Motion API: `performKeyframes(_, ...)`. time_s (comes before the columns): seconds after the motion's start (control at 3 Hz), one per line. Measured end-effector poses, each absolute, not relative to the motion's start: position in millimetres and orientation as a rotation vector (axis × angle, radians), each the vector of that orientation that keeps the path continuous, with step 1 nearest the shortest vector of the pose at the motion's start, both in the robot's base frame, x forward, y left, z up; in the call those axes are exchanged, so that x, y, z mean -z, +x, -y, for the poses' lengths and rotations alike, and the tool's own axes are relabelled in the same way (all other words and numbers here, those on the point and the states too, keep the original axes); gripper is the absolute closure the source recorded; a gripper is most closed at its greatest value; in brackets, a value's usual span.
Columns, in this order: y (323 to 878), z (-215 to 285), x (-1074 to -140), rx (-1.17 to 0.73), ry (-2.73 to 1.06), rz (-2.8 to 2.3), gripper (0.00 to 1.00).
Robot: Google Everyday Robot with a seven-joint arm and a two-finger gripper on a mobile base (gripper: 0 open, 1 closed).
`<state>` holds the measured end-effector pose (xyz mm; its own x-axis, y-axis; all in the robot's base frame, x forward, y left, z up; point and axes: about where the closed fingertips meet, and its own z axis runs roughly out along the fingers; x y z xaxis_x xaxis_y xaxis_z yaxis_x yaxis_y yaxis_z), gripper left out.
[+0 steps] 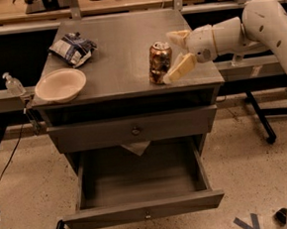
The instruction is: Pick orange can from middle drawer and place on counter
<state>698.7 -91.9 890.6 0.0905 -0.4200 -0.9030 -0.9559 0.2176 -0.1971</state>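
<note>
The orange can [159, 62] stands upright on the counter [120, 43], near its right front corner. My gripper [176, 52] is just right of the can with its pale fingers [180, 68] spread apart; the can is no longer between them, though the near fingertip lies close to its base. The arm comes in from the right. The middle drawer [145, 211] is pulled out below, and its tray shows nothing inside.
A cream bowl [60, 84] sits at the counter's left front and a crumpled chip bag [72, 47] behind it. The upper drawer front [135, 130] is closed. A clear bottle [13, 84] stands left of the cabinet. Wooden benches [124, 1] run behind.
</note>
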Motion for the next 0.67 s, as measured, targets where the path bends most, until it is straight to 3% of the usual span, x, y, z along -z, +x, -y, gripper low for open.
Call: performKeyframes(0.67, 698.4, 99.8, -903.0, -0.659, -1.350, -1.463, 0.00)
